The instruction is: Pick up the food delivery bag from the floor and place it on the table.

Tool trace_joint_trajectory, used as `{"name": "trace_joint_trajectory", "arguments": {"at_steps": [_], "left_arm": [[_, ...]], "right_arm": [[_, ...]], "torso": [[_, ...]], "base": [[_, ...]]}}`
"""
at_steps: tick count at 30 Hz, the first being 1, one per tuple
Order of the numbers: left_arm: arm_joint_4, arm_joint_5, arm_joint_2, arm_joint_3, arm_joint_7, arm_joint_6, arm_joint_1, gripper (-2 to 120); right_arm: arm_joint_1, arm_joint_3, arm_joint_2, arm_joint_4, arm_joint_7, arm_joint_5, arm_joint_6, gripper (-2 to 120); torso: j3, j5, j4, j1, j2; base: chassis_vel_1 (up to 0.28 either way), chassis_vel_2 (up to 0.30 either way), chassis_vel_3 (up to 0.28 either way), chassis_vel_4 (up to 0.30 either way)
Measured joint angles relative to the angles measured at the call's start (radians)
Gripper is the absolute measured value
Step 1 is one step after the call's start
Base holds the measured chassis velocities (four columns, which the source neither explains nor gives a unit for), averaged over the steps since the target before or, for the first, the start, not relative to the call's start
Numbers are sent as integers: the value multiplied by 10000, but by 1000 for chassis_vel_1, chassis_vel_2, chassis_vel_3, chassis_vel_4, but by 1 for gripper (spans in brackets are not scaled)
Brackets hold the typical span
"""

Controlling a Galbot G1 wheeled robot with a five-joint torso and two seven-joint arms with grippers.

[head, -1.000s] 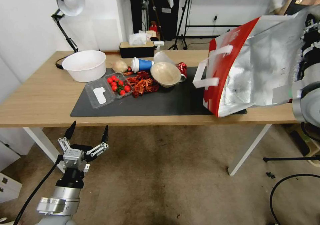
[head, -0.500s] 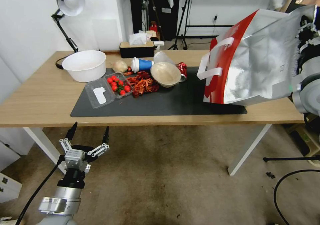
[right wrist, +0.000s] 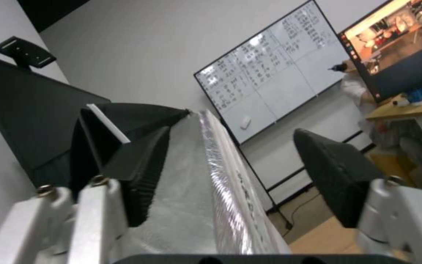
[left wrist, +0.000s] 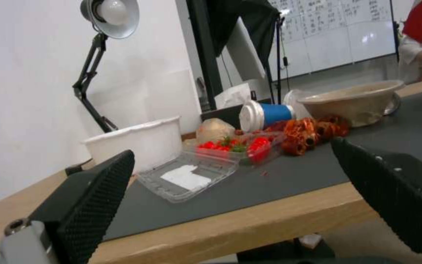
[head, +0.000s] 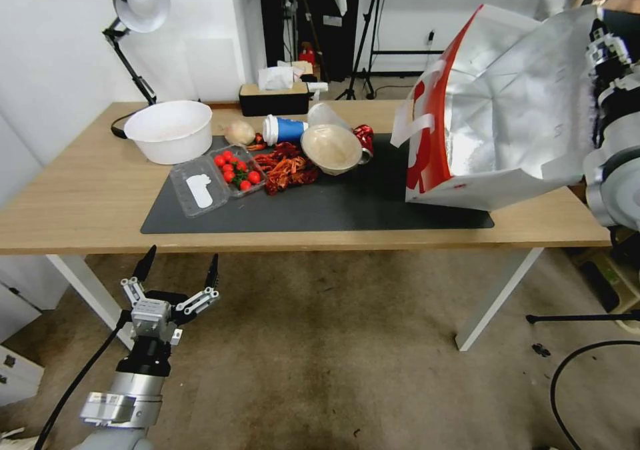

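The food delivery bag (head: 507,110), white with a red side panel and silver foil lining, hangs tilted over the right end of the table (head: 80,190). Its lower edge is at the right end of the dark mat (head: 333,203). My right gripper (right wrist: 221,128) is at the bag's upper rim. Its fingers (right wrist: 137,172) are spread wide, and the foil rim (right wrist: 221,157) lies between them, against one finger. My left gripper (head: 180,257) hangs open and empty at about the height of the table top, in front of the table's left part. In the left wrist view its fingers (left wrist: 99,190) frame the table edge.
On the table's left half stand a white bowl (head: 170,130), a clear box of tomatoes (head: 233,170), red food (head: 287,167), a blue cup (head: 287,130), a paper bowl (head: 331,147), a tissue box (head: 273,97) and a lamp (head: 137,3). A table leg (head: 493,297) and a black cable (head: 587,383) are on the right.
The bag has swung upward and farther over the table, its lower edge rising from the table's front edge onto the mat's end. The left arm has barely moved.
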Motion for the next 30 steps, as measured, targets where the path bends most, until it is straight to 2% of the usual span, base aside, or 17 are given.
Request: {"name": "trace_joint_trajectory", "arguments": {"at_steps": [6,9,27,30], "left_arm": [[17,9,-34,2,0,-88,40,100],[23,19,-46,11,0,-99,40,100],[52,-95,-11,38,-18,-158,0,100],[59,-122,-5,42,-23,-161,-12,100]], "right_arm": [[-188,79,-53,42,-281,-54,61,95],[-265,104,-54,80,-350,-59,78,99],[-999,287,109,431,-882,-589,203,100],[-1676,498,216,748,-1788,-1373,608,100]], "torso": [[0,0,0,-1,0],[0,0,0,0,0],[0,0,0,-1,0],[0,-1,1,0,0]], "base": [[0,0,0,0],[0,0,0,0],[0,0,0,0],[0,0,0,0]]}}
